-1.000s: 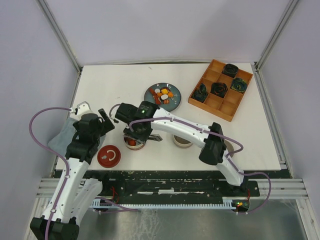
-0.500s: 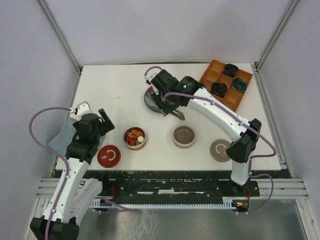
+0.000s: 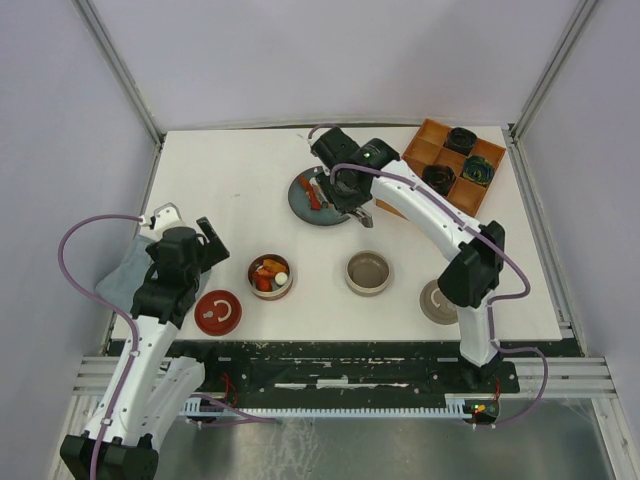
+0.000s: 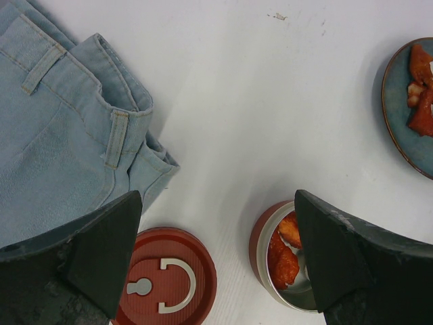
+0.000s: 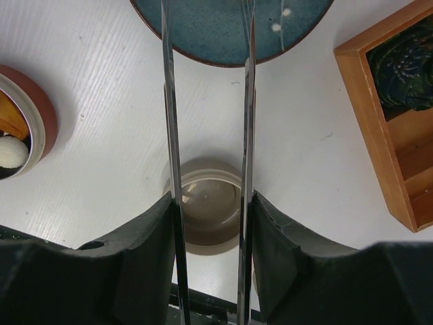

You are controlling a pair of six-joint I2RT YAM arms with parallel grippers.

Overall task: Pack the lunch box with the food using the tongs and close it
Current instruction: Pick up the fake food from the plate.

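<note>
My right gripper is shut on the silver tongs. Their two arms run parallel, apart, up over the blue plate, and their tips are out of the wrist view. Red food pieces lie on the plate. The red round lunch box pot holds orange and white food and stands open. Its red lid lies flat to its left. My left gripper hangs open behind the red lid.
A grey-brown pot stands right of the red one, its lid further right. An orange wooden tray of dark rosettes sits at the back right. Folded jeans lie at the left edge.
My right arm has swung with the tongs from over the red pot back to the plate. The left arm has not moved.
</note>
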